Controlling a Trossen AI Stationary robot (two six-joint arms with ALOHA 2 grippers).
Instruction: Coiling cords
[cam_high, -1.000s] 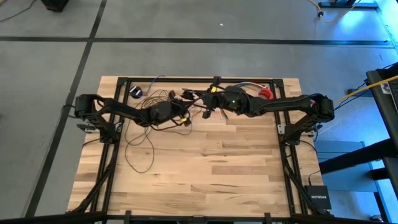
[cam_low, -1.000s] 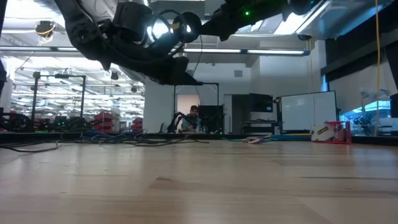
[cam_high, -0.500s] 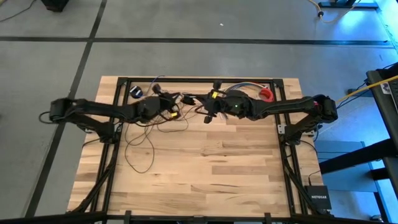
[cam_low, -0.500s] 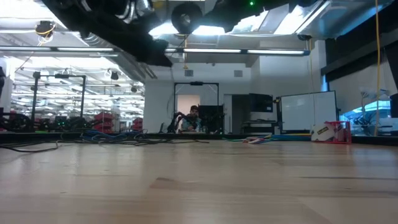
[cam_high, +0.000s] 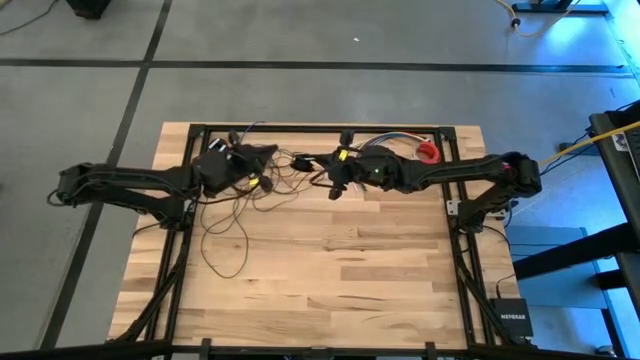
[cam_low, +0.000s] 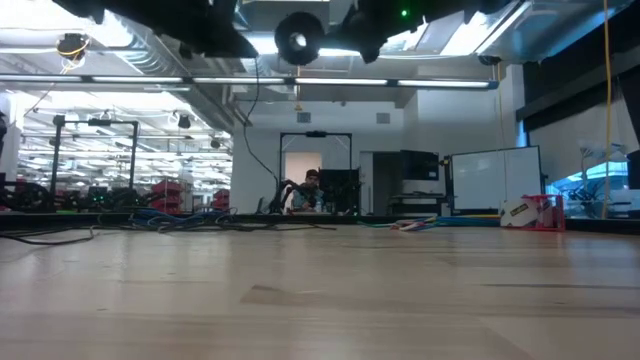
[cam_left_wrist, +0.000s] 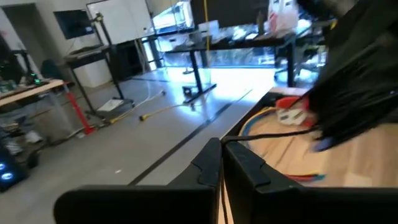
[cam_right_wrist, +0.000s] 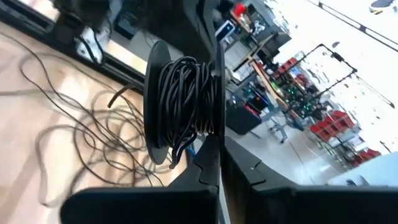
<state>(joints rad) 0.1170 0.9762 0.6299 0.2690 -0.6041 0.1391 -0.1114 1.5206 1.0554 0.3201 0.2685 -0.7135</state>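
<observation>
1. The cord is seen lying in loose loops on the table, toward its far left part, with a strand running up to both raised grippers.
2. Part of the cord is seen wound on a spool, which is clamped by the right gripper, its fingers fully closed.
3. The left gripper is shut; a thin strand appears to be pinched between its fingers.
4. The cord is judged light, limp and prone to tangling; it is best gripped on a free strand near the spool.
5. From the low view the grippers are cut off; the puck cannot be made out with certainty.
</observation>
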